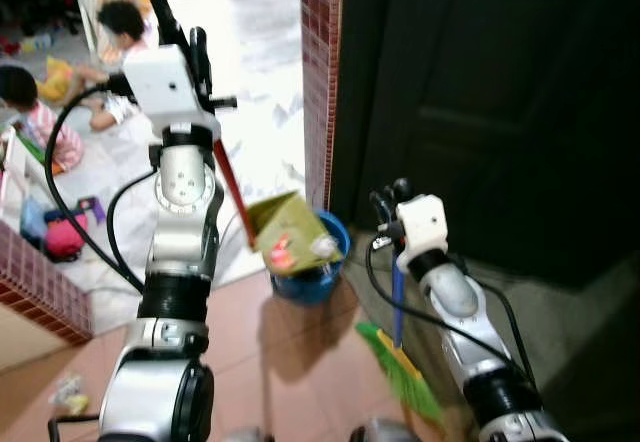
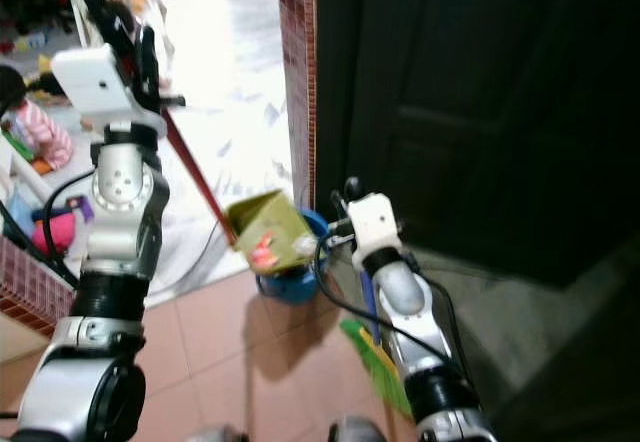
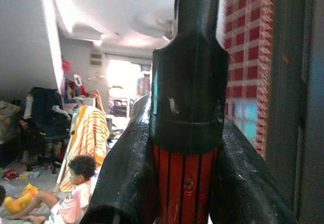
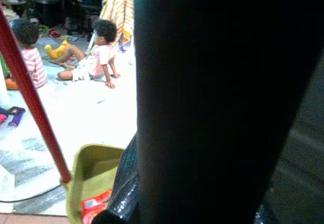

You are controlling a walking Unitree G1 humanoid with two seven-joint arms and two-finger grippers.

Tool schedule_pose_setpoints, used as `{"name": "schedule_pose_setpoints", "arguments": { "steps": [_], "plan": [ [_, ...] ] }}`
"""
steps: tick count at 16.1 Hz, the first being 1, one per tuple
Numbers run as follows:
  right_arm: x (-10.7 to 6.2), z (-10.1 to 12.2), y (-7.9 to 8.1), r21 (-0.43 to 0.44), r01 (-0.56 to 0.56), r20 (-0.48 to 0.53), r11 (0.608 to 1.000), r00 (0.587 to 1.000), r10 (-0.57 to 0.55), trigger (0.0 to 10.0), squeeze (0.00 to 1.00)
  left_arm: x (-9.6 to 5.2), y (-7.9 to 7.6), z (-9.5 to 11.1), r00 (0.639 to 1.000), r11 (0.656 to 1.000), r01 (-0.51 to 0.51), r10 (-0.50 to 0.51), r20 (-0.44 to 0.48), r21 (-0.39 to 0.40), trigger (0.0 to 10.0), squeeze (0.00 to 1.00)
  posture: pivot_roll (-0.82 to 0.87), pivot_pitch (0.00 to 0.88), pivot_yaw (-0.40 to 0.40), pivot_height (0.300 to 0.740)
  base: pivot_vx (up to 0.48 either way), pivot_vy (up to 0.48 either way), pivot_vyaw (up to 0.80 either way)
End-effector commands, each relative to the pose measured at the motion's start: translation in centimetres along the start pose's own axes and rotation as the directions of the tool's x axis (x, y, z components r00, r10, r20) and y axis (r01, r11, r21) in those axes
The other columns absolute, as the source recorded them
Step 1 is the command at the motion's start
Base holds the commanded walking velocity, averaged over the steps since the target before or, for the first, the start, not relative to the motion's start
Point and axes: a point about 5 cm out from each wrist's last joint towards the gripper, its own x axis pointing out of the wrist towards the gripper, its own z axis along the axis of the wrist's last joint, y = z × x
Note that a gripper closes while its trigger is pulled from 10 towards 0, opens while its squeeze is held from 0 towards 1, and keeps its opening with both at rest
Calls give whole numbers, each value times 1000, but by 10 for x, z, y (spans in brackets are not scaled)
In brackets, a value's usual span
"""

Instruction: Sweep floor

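Note:
My left gripper (image 1: 182, 30) is raised high and shut on the black grip (image 3: 188, 82) of a long red dustpan handle (image 1: 232, 187). The olive-green dustpan (image 1: 290, 232) hangs tilted over a blue bin (image 1: 320, 280), with a red wrapper (image 1: 283, 254) and pale scraps inside it. My right gripper (image 1: 388, 202) is lower, beside the bin, and shut on a blue broom handle (image 1: 397, 307). The broom's green bristles (image 1: 402, 374) rest on the terracotta floor tiles. In the right wrist view the broom handle (image 4: 212, 102) is a dark blur, with the dustpan (image 4: 93, 176) behind it.
A red-tiled pillar (image 1: 320, 72) and a dark door (image 1: 480, 112) stand just behind the bin. Two people sit on the white floor (image 1: 120, 22) (image 1: 30, 102) at the back left among toys. A low red-tiled wall (image 1: 40, 282) is at the left. Litter (image 1: 70, 392) lies near my left foot.

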Motion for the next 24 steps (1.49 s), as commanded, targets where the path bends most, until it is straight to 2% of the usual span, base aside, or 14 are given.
{"name": "schedule_pose_setpoints", "arguments": {
  "steps": [1,5,7,11,12,14,17,18,20,21,22,24],
  "plan": [
    [6,14,1,-53,-25,60,998,998,28,10000,0,6,5,14,996,999,-18,16,85,26,10000,0,-58,0,15,740,0,0,0],
    [6,14,0,-54,-30,60,998,998,33,10000,0,1,-1,9,995,997,0,-9,102,81,10000,0,-65,0,14,740,0,0,0],
    [7,14,0,-56,-30,60,998,998,34,10000,0,-1,-5,9,994,996,19,-28,106,84,10000,0,-65,0,13,740,0,0,0],
    [6,14,1,-60,-34,60,998,998,37,10000,0,-8,-19,4,988,988,109,-120,97,112,10000,0,-65,0,13,740,0,0,0],
    [6,14,2,-59,-34,60,998,998,38,10000,0,-14,-33,3,967,966,221,-235,96,137,10000,0,-60,0,17,740,0,0,0],
    [7,14,2,-59,-34,61,998,997,38,10000,0,-19,-46,1,935,933,325,-342,98,155,10000,0,-58,0,20,740,0,0,0],
    [7,14,4,-59,-34,63,998,997,38,10000,0,-36,-79,1,820,825,542,-561,115,159,10000,0,-58,0,23,740,0,0,0],
    [7,14,4,-62,-35,63,997,997,39,10000,0,-47,-97,4,720,731,664,-682,131,154,10000,0,-58,0,24,740,0,0,0],
    [8,14,4,-64,-35,64,997,997,39,10000,0,-61,-110,4,599,613,772,-790,134,165,10000,0,-58,0,24,740,0,0,0],
    [8,14,4,-66,-35,65,997,997,39,10000,0,-86,-123,-4,387,393,899,-919,74,191,10000,0,-57,0,24,740,0,0,0],
    [8,14,4,-68,-36,65,997,997,40,10000,0,-101,-125,-12,255,254,948,-967,19,190,10000,0,-56,0,26,740,0,0,0],
    [8,14,5,-70,-37,65,997,997,42,10000,0,-115,-124,-23,137,124,973,-989,-51,196,10000,0,-56,0,26,740,0,0,0]
  ]
}}
